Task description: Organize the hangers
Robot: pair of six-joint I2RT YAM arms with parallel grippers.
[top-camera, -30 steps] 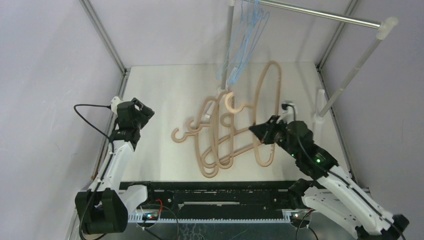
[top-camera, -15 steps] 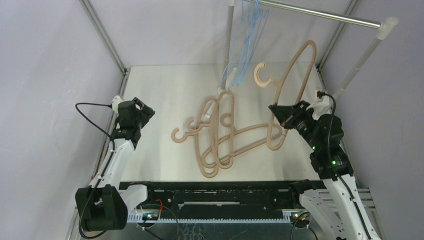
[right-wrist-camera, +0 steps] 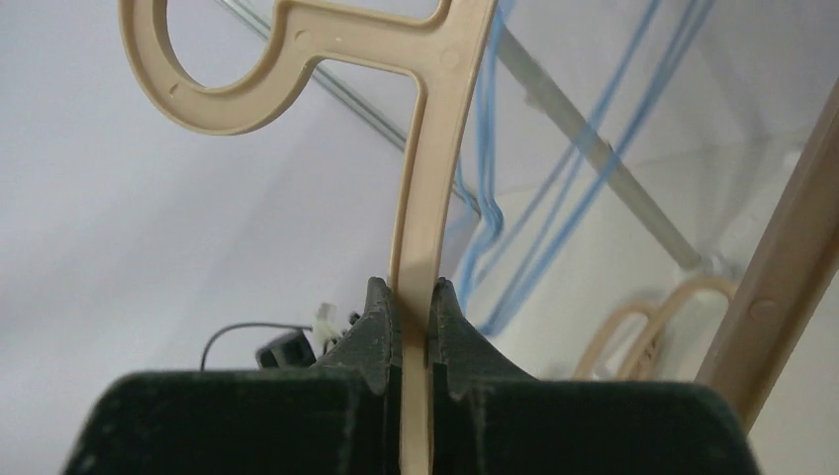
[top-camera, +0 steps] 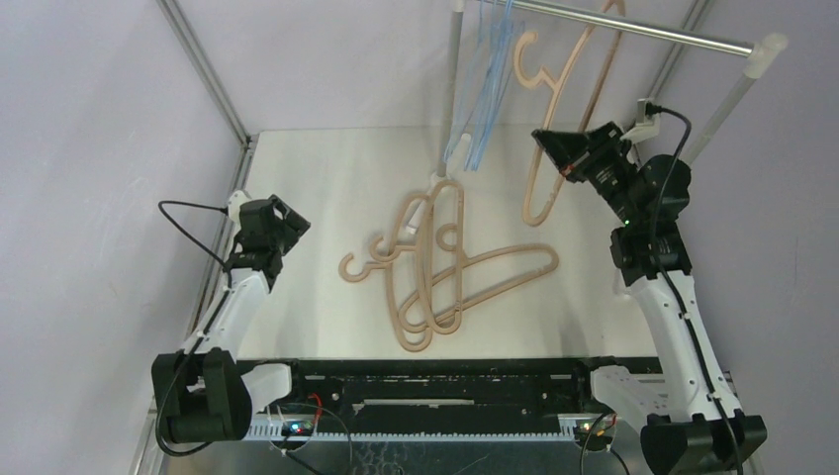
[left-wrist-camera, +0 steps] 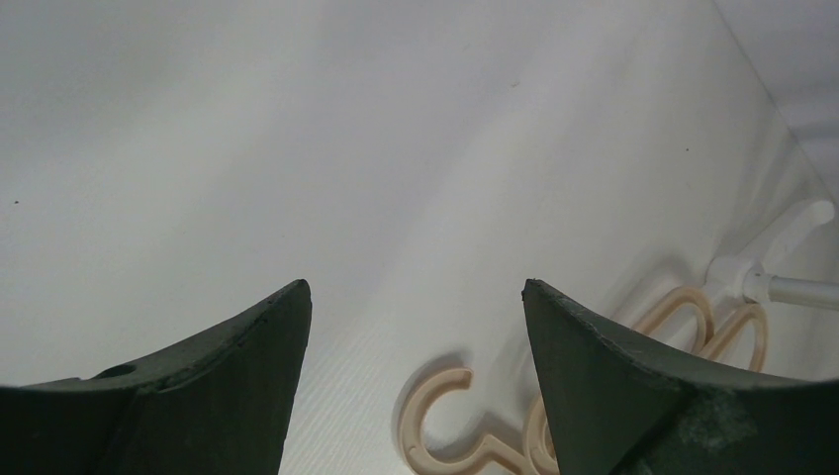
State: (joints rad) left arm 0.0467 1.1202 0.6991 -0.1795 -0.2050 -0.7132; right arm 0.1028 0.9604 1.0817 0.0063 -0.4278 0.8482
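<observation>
Right wrist: the right gripper (right-wrist-camera: 408, 299) pinches a tan hanger (right-wrist-camera: 430, 148) — hook near the rail (top-camera: 673, 35). The left gripper (left-wrist-camera: 416, 297) gapes, empty.

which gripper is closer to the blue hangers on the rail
Right. The right gripper, clamping a tan hanger, is up just right of the blue hangers; the left gripper is low at the left of the table, well away.
</observation>
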